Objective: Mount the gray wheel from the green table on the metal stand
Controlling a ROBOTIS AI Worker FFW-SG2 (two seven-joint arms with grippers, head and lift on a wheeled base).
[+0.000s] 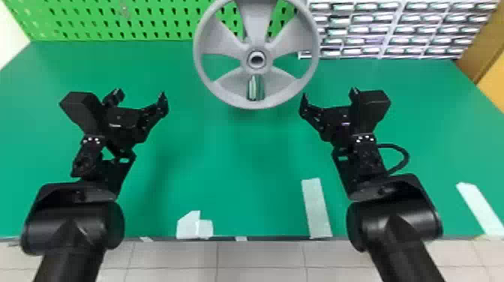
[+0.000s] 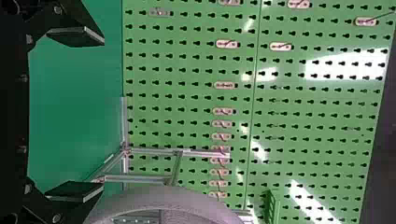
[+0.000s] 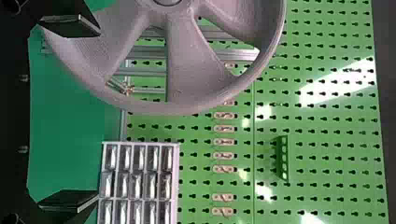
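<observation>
Above the green table (image 1: 232, 157), the gray wheel (image 1: 257, 22) sits upright on the metal stand (image 2: 159, 152), between the left gripper (image 1: 140, 99) and right gripper (image 1: 329, 98), each empty, its 2 fingers spread.

1. You have a green table (image 1: 232, 168) before you.
2. Near its front edge, you'll see a white patch (image 1: 189, 225) and two pale strips (image 1: 317, 208) farther right.
3. Your metal stand (image 2: 140, 178) rests toward its back, the drawer cabinet (image 1: 393, 22) back right.

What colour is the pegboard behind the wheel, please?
The pegboard is green, clearest in the left wrist view.
</observation>
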